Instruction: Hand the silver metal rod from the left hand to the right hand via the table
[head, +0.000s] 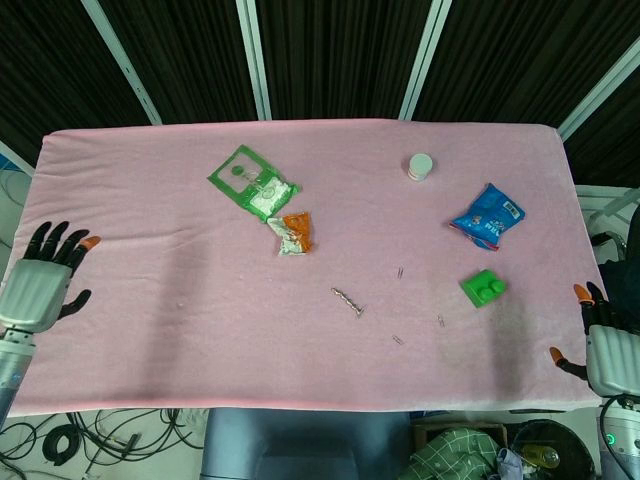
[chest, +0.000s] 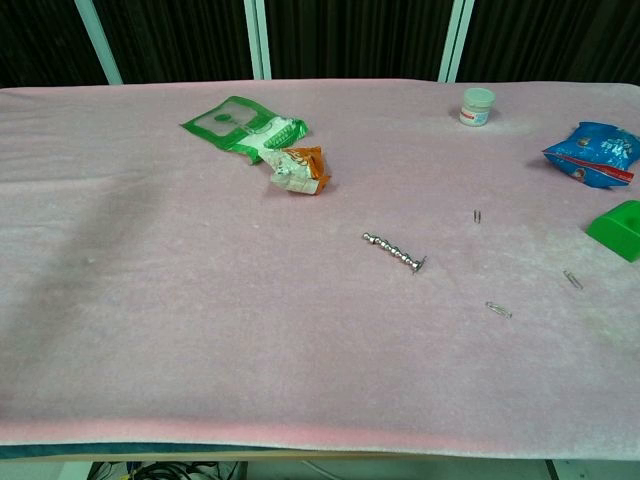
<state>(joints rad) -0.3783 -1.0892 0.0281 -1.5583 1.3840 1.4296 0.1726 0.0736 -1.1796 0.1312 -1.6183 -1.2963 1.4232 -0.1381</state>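
A table covered in pink cloth fills both views. Behind it hang dark ribbed panels split by pale slanting struts (cables lie on the floor below).

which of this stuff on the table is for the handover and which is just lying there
For the job: silver metal rod, left hand, right hand.

Lying about: green packet, orange packet, white jar, blue bag, green block, paper clips.
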